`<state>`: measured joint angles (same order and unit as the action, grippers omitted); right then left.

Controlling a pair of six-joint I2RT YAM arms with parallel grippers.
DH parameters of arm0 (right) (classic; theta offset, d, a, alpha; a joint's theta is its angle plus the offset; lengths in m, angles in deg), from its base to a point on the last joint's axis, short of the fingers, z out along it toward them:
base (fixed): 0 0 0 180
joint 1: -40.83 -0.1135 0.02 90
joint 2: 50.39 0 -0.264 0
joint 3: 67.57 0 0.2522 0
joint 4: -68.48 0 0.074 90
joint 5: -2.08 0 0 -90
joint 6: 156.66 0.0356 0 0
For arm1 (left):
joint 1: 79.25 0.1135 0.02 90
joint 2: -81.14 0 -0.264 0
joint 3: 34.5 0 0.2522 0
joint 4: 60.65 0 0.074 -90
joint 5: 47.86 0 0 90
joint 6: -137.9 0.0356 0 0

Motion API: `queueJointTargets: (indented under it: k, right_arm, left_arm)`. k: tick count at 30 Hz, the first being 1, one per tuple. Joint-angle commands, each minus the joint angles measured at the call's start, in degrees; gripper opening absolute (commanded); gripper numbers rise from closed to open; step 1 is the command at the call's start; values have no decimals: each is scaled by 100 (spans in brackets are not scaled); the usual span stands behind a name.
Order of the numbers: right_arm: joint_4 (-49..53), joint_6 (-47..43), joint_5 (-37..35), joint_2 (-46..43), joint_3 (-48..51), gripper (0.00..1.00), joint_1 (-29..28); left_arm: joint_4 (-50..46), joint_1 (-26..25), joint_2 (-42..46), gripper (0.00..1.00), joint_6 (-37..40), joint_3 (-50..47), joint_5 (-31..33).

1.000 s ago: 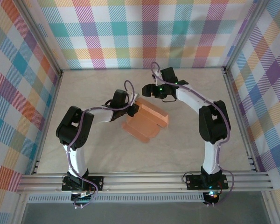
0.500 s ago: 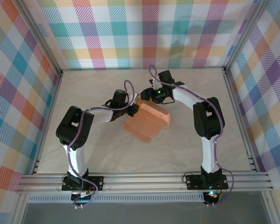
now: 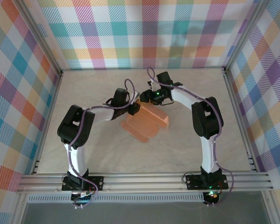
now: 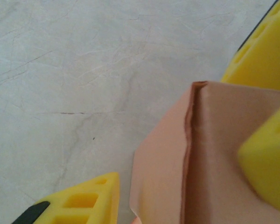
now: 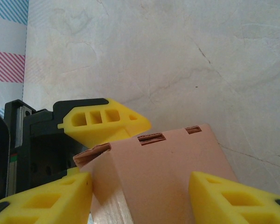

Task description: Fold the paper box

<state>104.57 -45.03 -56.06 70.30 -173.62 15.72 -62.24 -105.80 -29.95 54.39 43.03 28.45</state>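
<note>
The salmon-orange paper box (image 3: 147, 122) lies half folded mid-table, one long wall raised. My left gripper (image 3: 133, 108) is at its far-left corner. In the left wrist view that gripper (image 4: 177, 163) is open: the box corner (image 4: 214, 154) sits between its fingers, and a gap shows beside the lower finger (image 4: 84, 200). My right gripper (image 3: 147, 97) reaches in from the far side. In the right wrist view its (image 5: 141, 182) open fingers straddle the slotted box end (image 5: 163, 163), the left fingertip (image 5: 51, 196) beside a side flap. Contact cannot be made out.
Plaid walls and a metal frame (image 3: 51, 60) enclose the pale marbled table (image 3: 98, 149). The two grippers work close together: the left gripper's yellow finger (image 5: 102, 123) shows just behind the box, and the right gripper's finger (image 4: 266, 56) in the left wrist view.
My right gripper has moved left onto the box's far end and narrowed its jaws. The left gripper's jaws have widened at the corner. The box has shifted slightly.
</note>
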Motion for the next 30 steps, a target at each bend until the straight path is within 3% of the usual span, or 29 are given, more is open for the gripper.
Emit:
queueJointTargets:
  k: [1,16,18,30]
  right_arm:
    - [112,68,233,89,14,55,5]
    - [-1009,1078,1068,13,534,50,6]
    - [-1095,1145,1090,-39,593,50,6]
    - [-1941,1412,840,-715,1215,55,96]
  left_arm:
    - [-118,-35,-115,28,-114,184,300]
    - [27,-52,-225,9,-493,272,43]
    - [47,-50,-203,2,-513,253,49]
    - [281,-53,38,2,-467,-18,-112]
